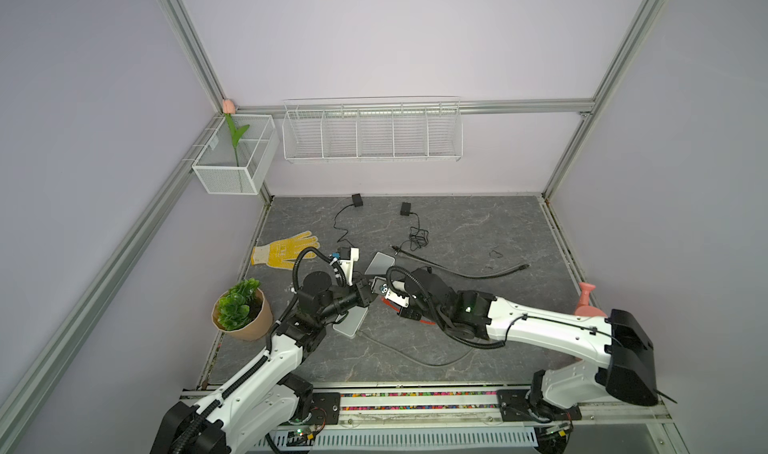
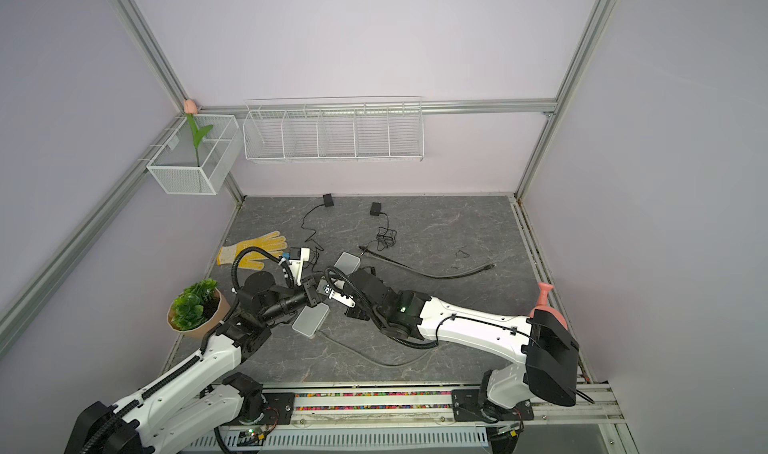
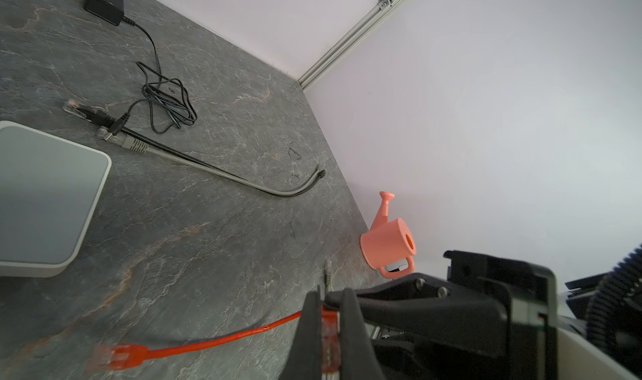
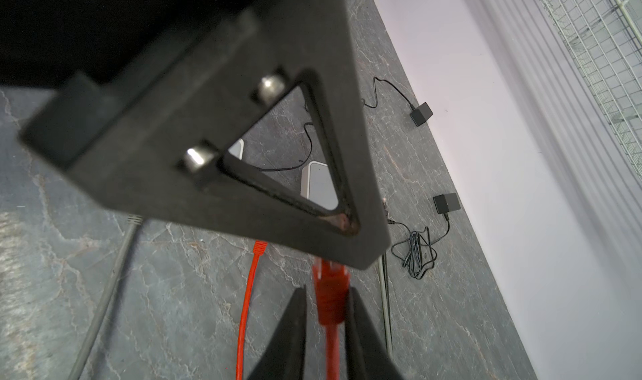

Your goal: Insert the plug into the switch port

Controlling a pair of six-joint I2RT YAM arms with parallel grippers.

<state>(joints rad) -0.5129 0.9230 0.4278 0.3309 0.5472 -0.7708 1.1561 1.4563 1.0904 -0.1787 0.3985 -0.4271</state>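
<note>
In the left wrist view my left gripper (image 3: 330, 295) is shut on the red clear plug (image 3: 329, 329). Its red cable (image 3: 215, 341) trails over the tabletop to a second red plug (image 3: 114, 355). My right gripper (image 4: 326, 289) is open. The held plug's red boot (image 4: 330, 291) stands between its fingers, with a gap on at least one side. The left gripper's black finger (image 4: 243, 173) covers the plug's tip there. In both top views the grippers meet between two grey switch boxes (image 1: 380, 264) (image 1: 351, 322) (image 2: 347, 263) (image 2: 311, 321). No switch port shows.
A yellow glove (image 1: 286, 250) and a potted plant (image 1: 241, 308) lie at the left. A pink watering can (image 1: 586, 302) stands by the right wall. Two black adapters (image 1: 356, 200) (image 1: 405, 208) with thin cords and grey and black network cables (image 1: 457, 271) lie behind.
</note>
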